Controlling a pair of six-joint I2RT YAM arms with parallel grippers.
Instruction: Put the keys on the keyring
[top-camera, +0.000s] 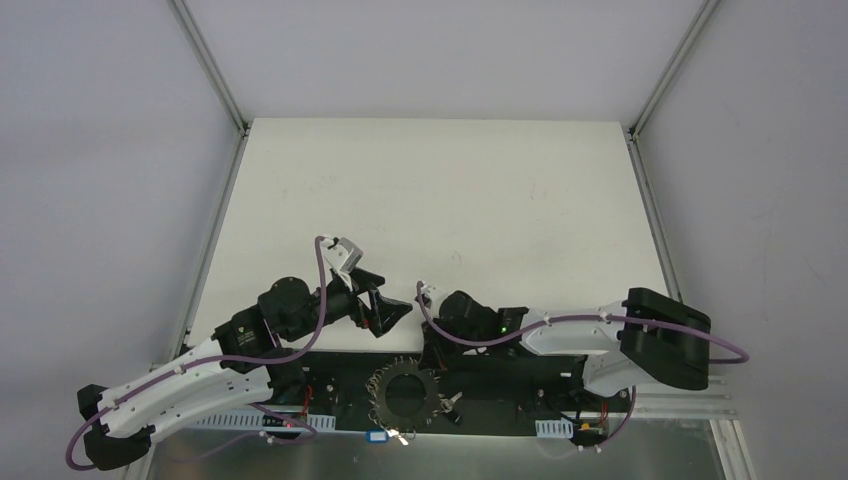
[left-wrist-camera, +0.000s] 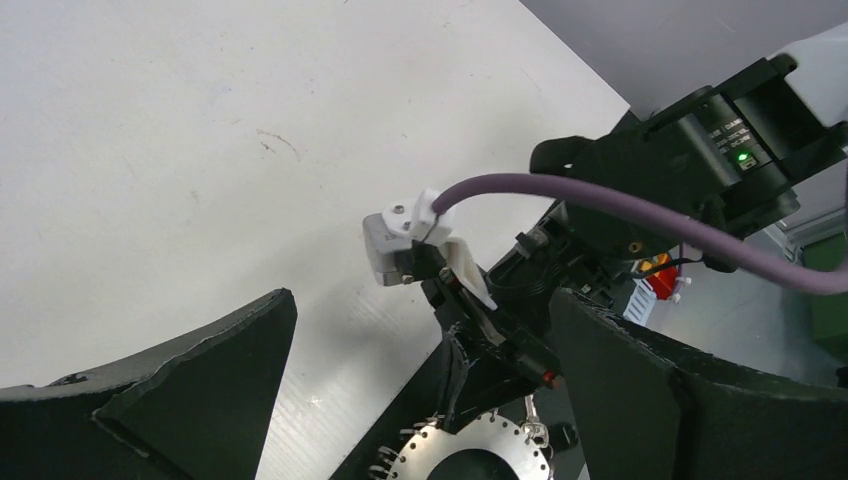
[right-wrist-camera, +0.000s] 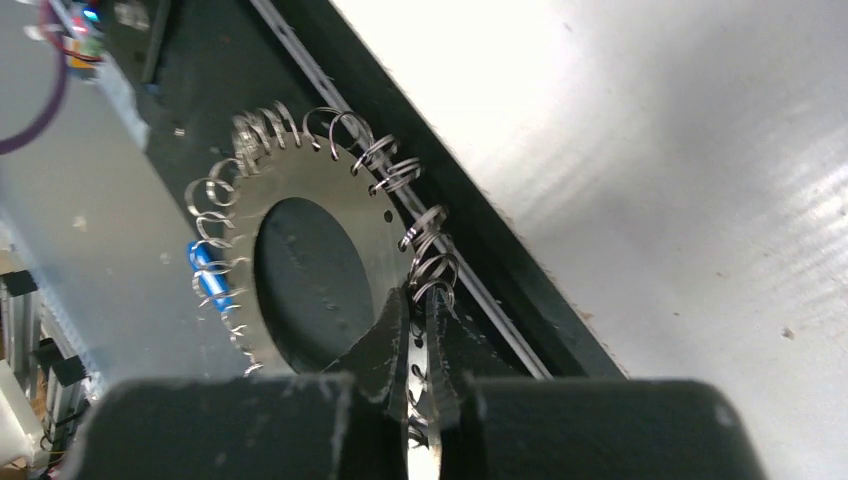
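At the near edge of the white table (top-camera: 440, 200), on a black plate (top-camera: 520, 385) between the two arm bases, lies the keyring (right-wrist-camera: 310, 185). It is a flat grey metal ring with a wide round hole, and small wire loops (right-wrist-camera: 430, 265) stand out all around its outer edge.

The right gripper (right-wrist-camera: 415, 305) reaches down onto the ring's far-right rim. Its two black fingers (right-wrist-camera: 392, 335) are pressed together with the thin edge of the ring pinched between them, right beside a cluster of the loops. The rest of the ring appears to lie flat on the plate.

The blue key (right-wrist-camera: 205, 275) lies just outside the ring's near edge, opposite the pinched spot, close to the loops. Whether it touches them I cannot tell. A small silver piece (top-camera: 452, 406) sits just beside the ring's right edge, too small to say what it is.

The left gripper (top-camera: 396, 296) hangs above the table just beyond the ring's far side. Its fingers (left-wrist-camera: 200, 385) are spread as wide as they go, and it has hold of nothing. From its wrist camera the ring's far rim shows between the fingers, with the right arm's wrist above it.
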